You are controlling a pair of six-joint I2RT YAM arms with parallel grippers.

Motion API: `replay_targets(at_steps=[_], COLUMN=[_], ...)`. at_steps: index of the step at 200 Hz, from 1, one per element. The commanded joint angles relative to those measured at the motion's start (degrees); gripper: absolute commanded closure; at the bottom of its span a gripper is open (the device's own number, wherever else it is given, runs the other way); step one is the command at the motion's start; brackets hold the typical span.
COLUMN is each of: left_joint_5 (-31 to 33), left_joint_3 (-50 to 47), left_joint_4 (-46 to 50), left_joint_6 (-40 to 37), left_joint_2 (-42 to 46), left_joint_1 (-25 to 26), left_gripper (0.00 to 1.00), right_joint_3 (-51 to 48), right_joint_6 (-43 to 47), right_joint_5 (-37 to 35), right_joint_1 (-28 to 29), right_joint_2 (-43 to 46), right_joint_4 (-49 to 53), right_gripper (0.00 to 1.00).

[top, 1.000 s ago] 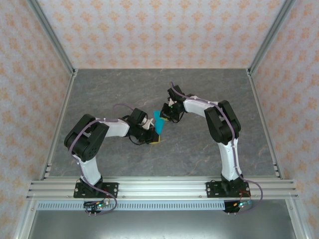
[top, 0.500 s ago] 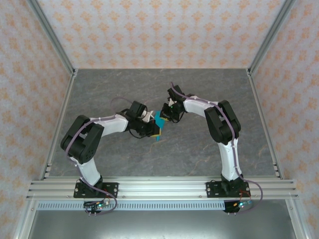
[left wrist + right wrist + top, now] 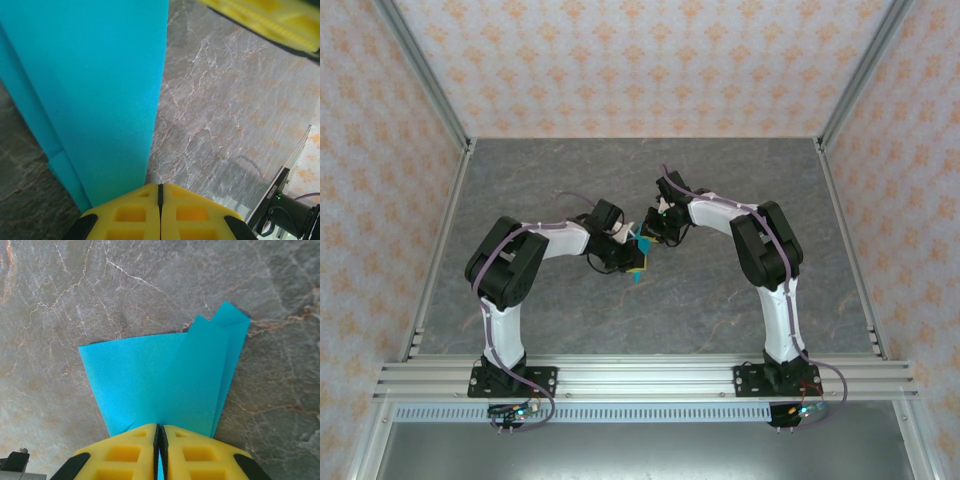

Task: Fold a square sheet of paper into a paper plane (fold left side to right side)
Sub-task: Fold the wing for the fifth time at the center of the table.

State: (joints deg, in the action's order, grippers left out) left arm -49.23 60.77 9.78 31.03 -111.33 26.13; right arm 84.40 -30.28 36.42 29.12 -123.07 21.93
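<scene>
Cyan paper plane [image 3: 165, 380] now edge-on; left tool [image 3: 160, 189] moved nearer right tool [image 3: 159, 429].

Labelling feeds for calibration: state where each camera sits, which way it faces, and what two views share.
Top external: above and behind the bases, looking down on the grey table; both arms show, left gripper and right gripper meeting at the folded cyan paper.
Left wrist: on the left arm, facing along its shut fingers at the paper.
Right wrist: on the right arm, facing past its shut fingers at the paper's layers.
Both wrist views share the paper and table.
</scene>
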Motion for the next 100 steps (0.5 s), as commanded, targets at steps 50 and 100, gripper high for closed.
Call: replay_targets(at_steps=[50,100], left_joint_5=[2.1,2.3], left_joint_3=[-9.4,-10.9], left_joint_4=[4.5,9.2], left_joint_6=[-3.6,-5.4], left_joint_2=[5.1,8.1], left_joint_1=[0.9,5.0], left_gripper=[0.96,0.96], right_joint_3=[-1.0,-0.7], right_joint_6=[1.2,1.2], right_joint_5=[-5.3,-5.3], right_joint_1=[0.0,0.0], right_joint_2=[-4.5,-4.5], right_joint_4=[7.2,7.3], right_gripper=[0.85,0.85])
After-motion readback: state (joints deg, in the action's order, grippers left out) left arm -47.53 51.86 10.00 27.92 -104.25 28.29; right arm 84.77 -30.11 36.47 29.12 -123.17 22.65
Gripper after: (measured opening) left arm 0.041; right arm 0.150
